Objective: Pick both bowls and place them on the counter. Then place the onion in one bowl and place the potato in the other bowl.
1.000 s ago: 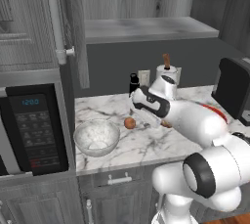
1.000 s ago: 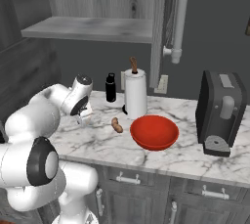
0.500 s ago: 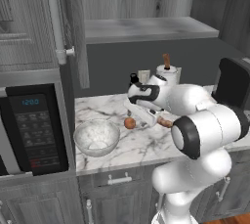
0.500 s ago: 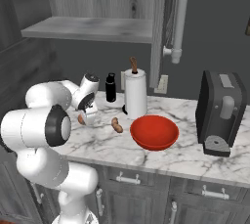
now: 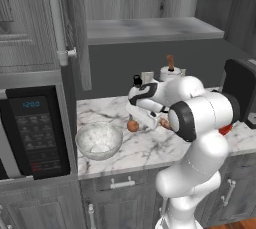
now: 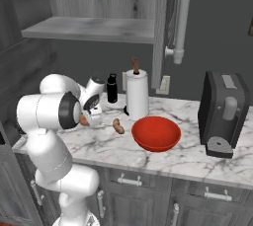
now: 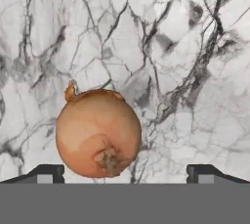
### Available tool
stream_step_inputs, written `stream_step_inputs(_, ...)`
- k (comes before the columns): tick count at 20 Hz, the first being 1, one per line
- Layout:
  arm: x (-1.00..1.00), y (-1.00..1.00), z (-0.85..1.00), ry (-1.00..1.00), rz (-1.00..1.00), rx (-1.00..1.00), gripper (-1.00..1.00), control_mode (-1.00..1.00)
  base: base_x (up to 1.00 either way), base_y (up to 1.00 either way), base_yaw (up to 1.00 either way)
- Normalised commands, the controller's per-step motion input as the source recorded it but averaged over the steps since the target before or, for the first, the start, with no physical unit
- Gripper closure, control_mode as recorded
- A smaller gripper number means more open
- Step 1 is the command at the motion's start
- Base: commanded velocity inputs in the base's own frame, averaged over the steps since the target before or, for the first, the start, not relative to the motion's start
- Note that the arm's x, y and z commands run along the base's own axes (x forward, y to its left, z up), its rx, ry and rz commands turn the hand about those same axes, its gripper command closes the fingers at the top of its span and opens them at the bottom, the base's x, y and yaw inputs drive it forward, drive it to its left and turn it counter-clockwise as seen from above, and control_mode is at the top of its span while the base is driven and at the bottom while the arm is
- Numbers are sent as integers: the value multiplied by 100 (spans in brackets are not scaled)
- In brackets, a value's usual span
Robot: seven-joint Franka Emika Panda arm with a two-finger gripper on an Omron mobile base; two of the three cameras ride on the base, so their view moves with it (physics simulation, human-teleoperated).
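Two bowls stand on the counter: one marble-patterned bowl near its left edge and one red bowl toward the middle. One onion, one potato, one paper-towel roll, one dark bottle, one coffee machine, one microwave.

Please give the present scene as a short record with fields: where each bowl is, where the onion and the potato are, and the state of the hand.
marble bowl: on counter, empty
red bowl: on counter, empty
onion: on counter, under the hand, off-centre between the fingertips
potato: on counter, left of red bowl
hand: open, over the onion, holding nothing
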Motion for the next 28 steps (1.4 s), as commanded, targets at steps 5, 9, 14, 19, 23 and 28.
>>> stream_step_inputs(5,27,4,-21,2,0,0,-100,-100,0,0,0)
stream_step_inputs(9,37,5,-2,0,0,0,-100,-100,0,0,0)
stream_step_inputs(14,25,8,-15,2,0,0,-100,-100,0,0,0)
stream_step_inputs(19,1,14,-23,2,0,-2,-100,-100,0,0,0)
stream_step_inputs(23,-14,11,-10,0,0,0,-100,-100,0,0,0)
stream_step_inputs(28,-26,12,-5,0,0,0,-100,-100,0,0,0)
